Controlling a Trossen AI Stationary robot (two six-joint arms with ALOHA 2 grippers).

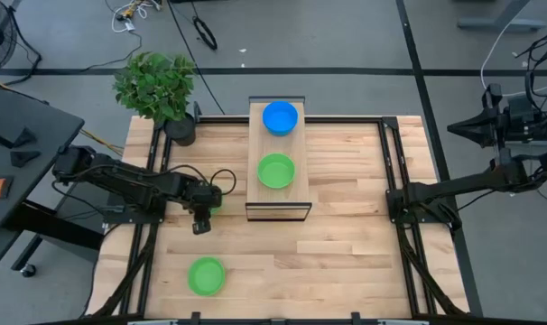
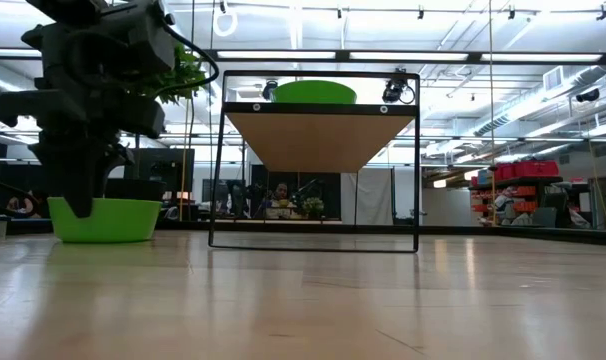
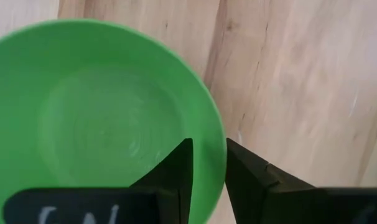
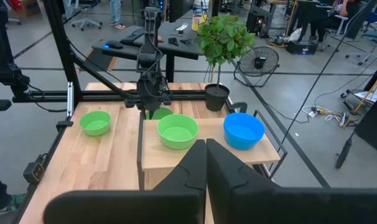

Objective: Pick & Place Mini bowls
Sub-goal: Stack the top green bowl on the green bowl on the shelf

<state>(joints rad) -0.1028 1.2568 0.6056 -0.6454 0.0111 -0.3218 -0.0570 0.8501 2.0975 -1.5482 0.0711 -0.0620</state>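
Observation:
A green mini bowl (image 3: 95,112) rests by its base on the table left of the raised shelf; it also shows in the low view (image 2: 103,220). My left gripper (image 3: 208,149) points down over it. One finger stands inside the bowl's rim and one outside, with a narrow gap between them. A blue mini bowl (image 1: 280,117) and a green one (image 1: 275,171) sit on the shelf top. Another green bowl (image 1: 206,275) lies near the table's front left. My right gripper (image 4: 206,155) is shut and empty, held high at the table's right side. My left gripper straddles the green bowl's rim (image 3: 214,134) from above, one finger inside the bowl and one outside. The outer finger (image 3: 238,162) lies right at the rim's edge. Whether either finger touches the rim, I cannot tell. The bowl sits flat on the table.
The wooden shelf on a black wire frame (image 1: 278,209) stands at the table's middle back. A potted leafy plant (image 1: 156,86) stands at the far left corner. Black rails (image 1: 147,226) run along both sides of the table.

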